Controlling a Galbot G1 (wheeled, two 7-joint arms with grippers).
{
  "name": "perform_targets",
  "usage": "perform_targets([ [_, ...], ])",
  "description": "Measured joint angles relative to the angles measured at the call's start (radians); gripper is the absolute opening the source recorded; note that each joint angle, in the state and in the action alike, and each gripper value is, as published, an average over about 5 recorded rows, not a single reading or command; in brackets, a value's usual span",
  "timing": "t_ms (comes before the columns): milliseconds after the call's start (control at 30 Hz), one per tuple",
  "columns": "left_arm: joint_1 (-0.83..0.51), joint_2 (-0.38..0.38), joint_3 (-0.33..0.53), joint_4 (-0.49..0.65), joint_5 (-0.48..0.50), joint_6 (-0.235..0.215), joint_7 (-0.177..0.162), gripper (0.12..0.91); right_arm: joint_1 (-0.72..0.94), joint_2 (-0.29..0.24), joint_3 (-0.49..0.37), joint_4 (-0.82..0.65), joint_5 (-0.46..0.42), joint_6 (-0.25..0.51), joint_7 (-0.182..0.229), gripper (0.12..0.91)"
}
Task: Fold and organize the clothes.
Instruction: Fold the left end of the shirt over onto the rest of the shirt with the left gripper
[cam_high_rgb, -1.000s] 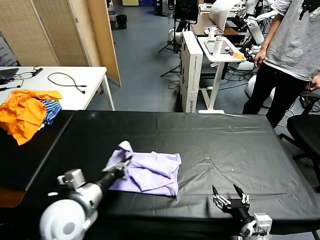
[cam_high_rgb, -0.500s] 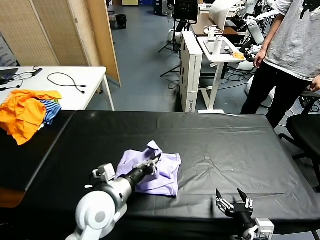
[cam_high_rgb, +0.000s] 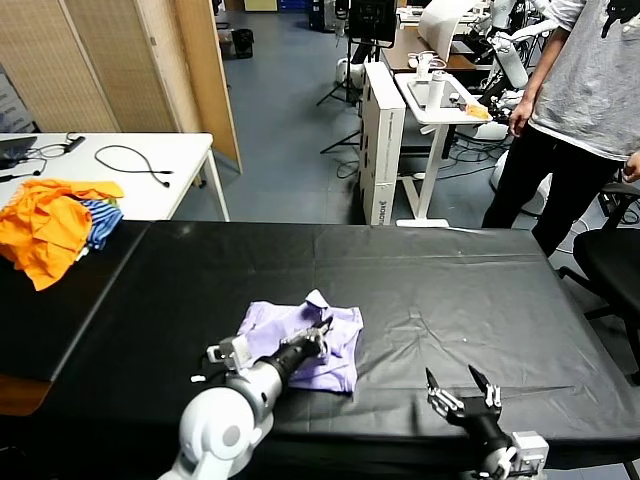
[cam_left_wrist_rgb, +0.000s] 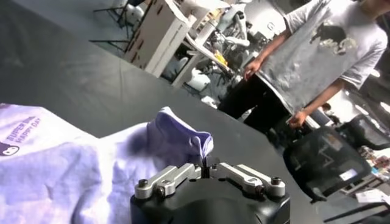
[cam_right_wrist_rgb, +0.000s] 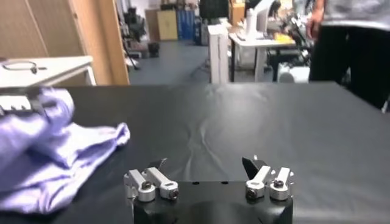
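Note:
The clothes, one pale lavender T-shirt (cam_high_rgb: 285, 325), lie crumpled and part-folded on the black table (cam_high_rgb: 470, 290), left of the middle. My left gripper (cam_high_rgb: 320, 336) sits over the shirt's right half. Its jaws are nearly together, pinching a raised fold of the cloth (cam_left_wrist_rgb: 183, 135). In the left wrist view the left gripper (cam_left_wrist_rgb: 204, 165) has the fold rising from between its fingers, and purple print shows on the shirt (cam_left_wrist_rgb: 18, 137). My right gripper (cam_high_rgb: 462, 385) hovers open near the table's front edge, right of the shirt, holding nothing. The right wrist view shows the right gripper (cam_right_wrist_rgb: 205, 165) and the shirt (cam_right_wrist_rgb: 61, 152) off to one side.
An orange and blue-striped clothing heap (cam_high_rgb: 50, 225) lies at the far left, by a white table (cam_high_rgb: 150, 160) with cables. A person (cam_high_rgb: 585, 90) stands beyond the table's far right corner beside a black chair (cam_high_rgb: 612, 262). A white cabinet (cam_high_rgb: 382, 140) stands behind.
My left gripper has carried the shirt's left edge rightward across the shirt, doubling it over, and lowered it. The right gripper has barely moved.

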Motion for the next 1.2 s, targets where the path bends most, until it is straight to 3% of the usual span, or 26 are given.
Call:
perform_targets([
  [267,0.043,-0.033,0.041,-0.003,0.026,-0.002,-0.017,0.767,0.074,-0.108,-0.065,-0.003,0.057,-0.021,-0.009,0.907],
  [367,0.054,-0.031,0.037,-0.031,0.054,-0.009,-0.011,0.879,0.131,-0.140,-0.109,-0.026,0.083,-0.044,0.003,0.907],
  [567,0.048,0.018,-0.031,-0.090,0.157,-0.066,0.039,0.906,0.310,-0.151,-0.235,-0.110,0.186,-0.125,0.061,0.907],
  [733,0.072,0.087,-0.102,-0.104,0.247,-0.098,0.057,0.907,0.388,-0.145,-0.320,-0.143,0.226,-0.161,0.073,0.907],
  [1033,0.111,0.099,-0.136,-0.100,0.311,-0.106,0.061,0.907,0.372,-0.161,-0.396,-0.116,0.136,-0.159,0.058,0.894],
  [1200,0.117,0.095,-0.140,-0.091,0.331,-0.109,0.062,0.907,0.366,-0.162,-0.430,-0.123,0.087,-0.154,0.047,0.747],
])
